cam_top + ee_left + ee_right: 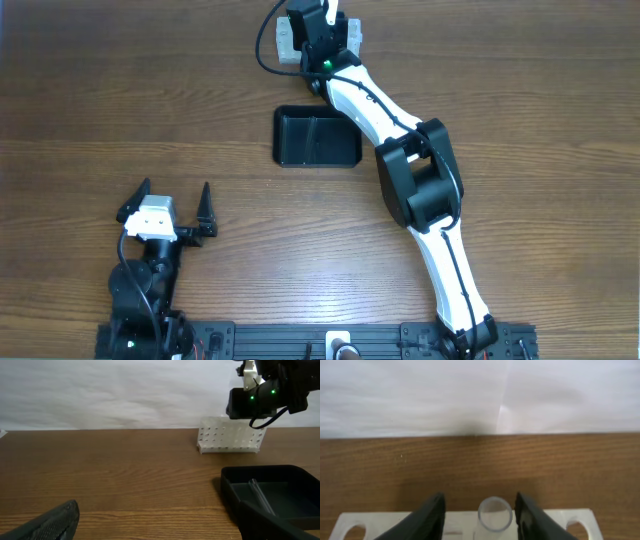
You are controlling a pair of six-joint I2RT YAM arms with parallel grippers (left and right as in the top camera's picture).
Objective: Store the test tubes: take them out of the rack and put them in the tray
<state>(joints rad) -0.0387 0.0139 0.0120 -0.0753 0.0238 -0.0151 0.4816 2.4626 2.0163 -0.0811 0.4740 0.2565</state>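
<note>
One test tube (495,514) stands in the rack (382,521) between the right gripper's (480,499) parted fingers; the pick seems underway, needing closure, a straight lift, then the tray (317,137).

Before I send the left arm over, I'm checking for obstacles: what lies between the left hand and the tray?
Nothing but bare wooden table: the top view shows that stretch from the left hand to the black tray free of objects.

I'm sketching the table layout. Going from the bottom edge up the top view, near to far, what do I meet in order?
left gripper → black tray → white rack
</note>
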